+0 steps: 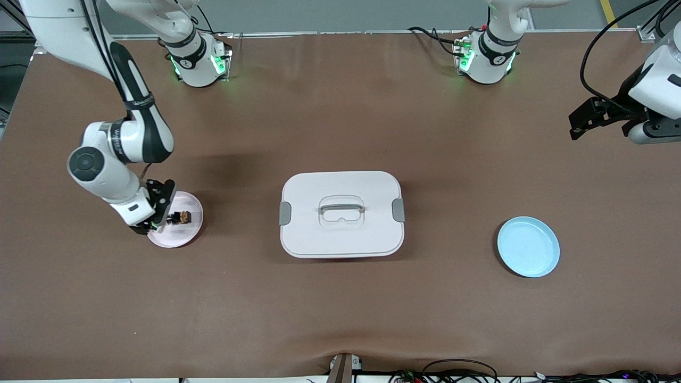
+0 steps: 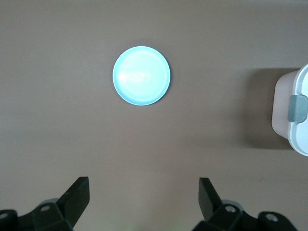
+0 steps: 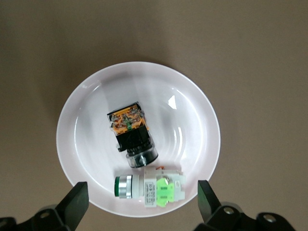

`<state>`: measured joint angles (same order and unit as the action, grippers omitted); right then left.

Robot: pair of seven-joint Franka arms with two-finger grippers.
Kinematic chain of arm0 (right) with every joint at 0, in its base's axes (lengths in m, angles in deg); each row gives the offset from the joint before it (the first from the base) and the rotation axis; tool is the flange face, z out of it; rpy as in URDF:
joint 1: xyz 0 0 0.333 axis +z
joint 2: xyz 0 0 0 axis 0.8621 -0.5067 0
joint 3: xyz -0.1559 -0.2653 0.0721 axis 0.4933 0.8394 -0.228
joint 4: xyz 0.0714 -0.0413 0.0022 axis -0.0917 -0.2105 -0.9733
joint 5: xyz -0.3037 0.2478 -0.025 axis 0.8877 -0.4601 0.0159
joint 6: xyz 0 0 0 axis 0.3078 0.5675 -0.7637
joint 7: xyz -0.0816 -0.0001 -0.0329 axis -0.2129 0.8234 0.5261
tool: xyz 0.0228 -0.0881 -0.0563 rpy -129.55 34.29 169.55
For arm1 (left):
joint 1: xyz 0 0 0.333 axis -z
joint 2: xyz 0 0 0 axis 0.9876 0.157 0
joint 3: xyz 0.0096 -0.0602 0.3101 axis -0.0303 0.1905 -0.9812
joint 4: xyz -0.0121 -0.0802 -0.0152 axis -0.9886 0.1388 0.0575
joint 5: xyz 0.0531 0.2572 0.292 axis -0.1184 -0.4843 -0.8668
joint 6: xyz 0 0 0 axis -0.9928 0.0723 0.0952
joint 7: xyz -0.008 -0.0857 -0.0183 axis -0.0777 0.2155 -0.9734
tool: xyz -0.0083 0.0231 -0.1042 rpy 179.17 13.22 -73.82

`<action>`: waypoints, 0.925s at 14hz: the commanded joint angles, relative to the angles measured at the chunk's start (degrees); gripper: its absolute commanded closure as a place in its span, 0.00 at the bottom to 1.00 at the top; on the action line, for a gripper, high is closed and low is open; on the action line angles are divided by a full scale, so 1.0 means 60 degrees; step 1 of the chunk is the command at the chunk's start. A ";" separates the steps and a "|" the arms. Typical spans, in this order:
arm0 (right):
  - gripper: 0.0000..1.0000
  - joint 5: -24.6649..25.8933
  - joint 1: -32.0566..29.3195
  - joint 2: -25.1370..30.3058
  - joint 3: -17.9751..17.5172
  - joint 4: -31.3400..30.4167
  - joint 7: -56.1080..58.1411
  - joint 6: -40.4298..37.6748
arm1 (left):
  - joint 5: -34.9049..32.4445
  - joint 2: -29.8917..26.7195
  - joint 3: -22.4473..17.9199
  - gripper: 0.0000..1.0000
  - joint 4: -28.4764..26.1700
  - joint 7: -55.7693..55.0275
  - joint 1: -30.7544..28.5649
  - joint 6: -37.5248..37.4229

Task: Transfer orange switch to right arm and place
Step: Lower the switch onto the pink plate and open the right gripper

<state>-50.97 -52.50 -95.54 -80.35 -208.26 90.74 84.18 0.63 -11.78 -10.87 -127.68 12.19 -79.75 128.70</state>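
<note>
The orange switch (image 3: 130, 132), a black block with an orange middle, lies in a pale pink plate (image 3: 192, 110) at the right arm's end of the table. A white-grey part with a green face (image 3: 153, 187) lies touching it in the same plate. My right gripper (image 3: 143, 201) hovers open just above this plate, one finger on each side of the green-faced part, holding nothing. In the front view the switch (image 1: 182, 217) shows beside the right gripper (image 1: 159, 213). My left gripper (image 1: 585, 119) hangs open and empty over the left arm's end of the table, and its wrist view shows the fingers (image 2: 77, 195) spread over cloth, with the light blue plate and the edge of the white box in sight.
A white lidded box (image 1: 341, 234) with grey clips and a handle stands mid-table. A light blue plate (image 1: 528, 246) lies between the box and the left arm's end, and it holds nothing. Brown cloth covers the table.
</note>
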 commanded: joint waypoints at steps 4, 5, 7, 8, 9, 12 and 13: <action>0.00 -0.0428 -0.0413 0.0409 -0.0070 0.0630 -0.4547 -0.1299 | 0.0173 -0.0169 -0.0081 0.00 -0.0096 0.0167 0.0046 0.0032; 0.00 -0.0428 -0.0443 0.0453 -0.0070 0.0615 -0.6143 -0.1299 | 0.0173 -0.0183 -0.0081 0.00 -0.0111 0.0167 0.0046 0.0017; 0.00 -0.0428 -0.0458 0.0469 -0.0055 0.0629 -0.9336 -0.1197 | 0.0173 -0.0212 -0.0081 0.00 -0.0111 0.0167 0.0046 0.0017; 0.00 -0.0428 -0.0545 0.0469 -0.0070 0.0644 -1.0686 -0.1153 | 0.0173 -0.0212 -0.0081 0.00 -0.0111 0.0167 0.0046 0.0017; 0.00 -0.0428 -0.0589 0.0454 -0.0070 0.0673 -1.1715 -0.1138 | 0.0173 -0.0212 -0.0081 0.00 -0.0111 0.0167 0.0046 0.0017; 0.00 -0.0399 -0.0575 0.0395 -0.0085 0.0805 -1.2560 -0.1123 | 0.0173 -0.0227 -0.0081 0.00 -0.0111 0.0182 0.0032 0.0002; 0.00 -0.0398 -0.0575 0.0395 -0.0085 0.0820 -1.2531 -0.1152 | 0.0173 -0.0227 -0.0096 0.00 -0.0111 0.0182 0.0031 0.0002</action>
<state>-53.24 -55.00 -93.64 -80.01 -203.66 17.66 77.74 0.63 -11.83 -10.87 -127.68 12.19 -79.72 128.70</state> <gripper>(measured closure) 0.000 0.000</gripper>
